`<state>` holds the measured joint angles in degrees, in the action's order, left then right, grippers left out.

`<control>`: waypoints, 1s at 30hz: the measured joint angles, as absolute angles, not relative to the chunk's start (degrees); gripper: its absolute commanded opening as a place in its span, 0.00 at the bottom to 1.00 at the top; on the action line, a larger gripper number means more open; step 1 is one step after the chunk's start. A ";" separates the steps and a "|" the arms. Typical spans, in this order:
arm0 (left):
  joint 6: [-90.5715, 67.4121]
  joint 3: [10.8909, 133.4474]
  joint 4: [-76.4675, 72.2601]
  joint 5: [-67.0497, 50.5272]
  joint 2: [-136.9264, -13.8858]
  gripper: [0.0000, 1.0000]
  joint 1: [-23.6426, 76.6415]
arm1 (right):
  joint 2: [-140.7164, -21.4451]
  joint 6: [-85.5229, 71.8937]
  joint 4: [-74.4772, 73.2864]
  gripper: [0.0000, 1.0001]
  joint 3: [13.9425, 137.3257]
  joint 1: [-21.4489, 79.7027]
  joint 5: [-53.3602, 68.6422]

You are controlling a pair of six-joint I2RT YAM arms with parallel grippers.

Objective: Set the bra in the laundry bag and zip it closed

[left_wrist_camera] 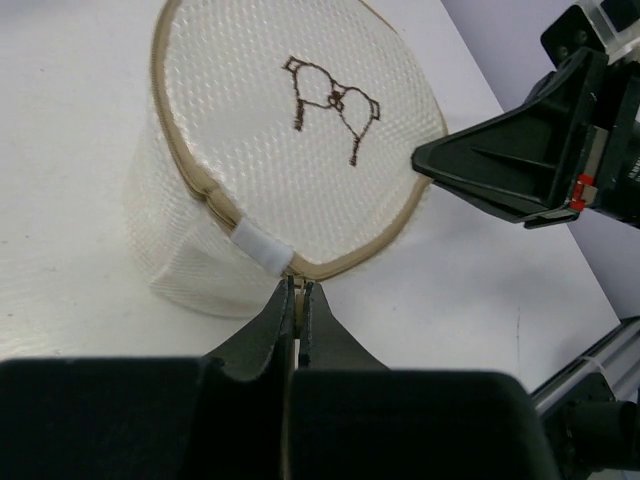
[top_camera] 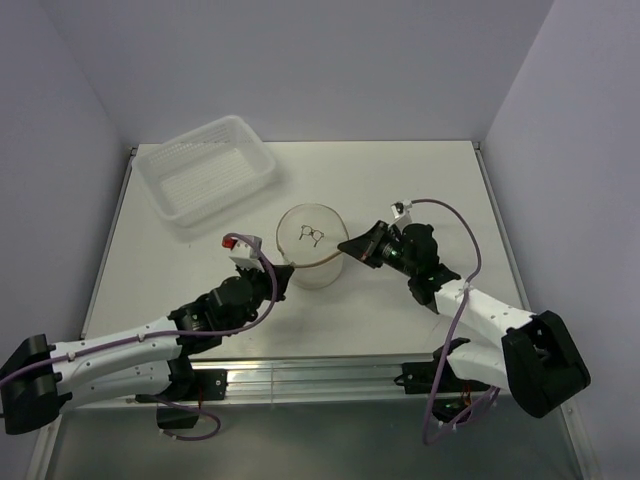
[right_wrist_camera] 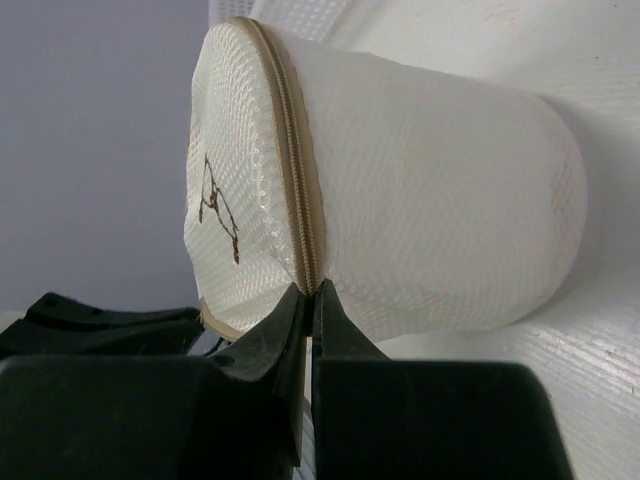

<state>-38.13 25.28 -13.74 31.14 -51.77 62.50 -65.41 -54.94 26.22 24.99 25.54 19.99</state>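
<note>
A: Find the laundry bag (top_camera: pixel 312 250) upright mid-desk (top_camera: pixel 420 190), icon disc up. Can't see the bra; probably inside, behind opaque mesh.
B: And the end effectors?
A: Left end effector (left_wrist_camera: pixel 300 290) pinched together on the rim tape just under the white tab (left_wrist_camera: pixel 262 245); right end effector (right_wrist_camera: pixel 310 295) clamped on the zipper (right_wrist_camera: pixel 295 170) seam at the rim's other side.
B: Anchor 1 side, then draw the other along the rim, never upward. Avoid tipping. Any writing?
A: None readable. Only 1 dark stitched bra icon (left_wrist_camera: pixel 330 100).
</note>
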 measured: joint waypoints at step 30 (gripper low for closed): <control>-36.95 32.42 2.96 38.81 -41.23 0.99 59.42 | -70.70 -47.77 21.41 1.00 30.55 22.35 25.76</control>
<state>-36.95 32.42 2.96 38.81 -41.23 59.42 -70.70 -47.77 21.41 30.55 22.35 25.76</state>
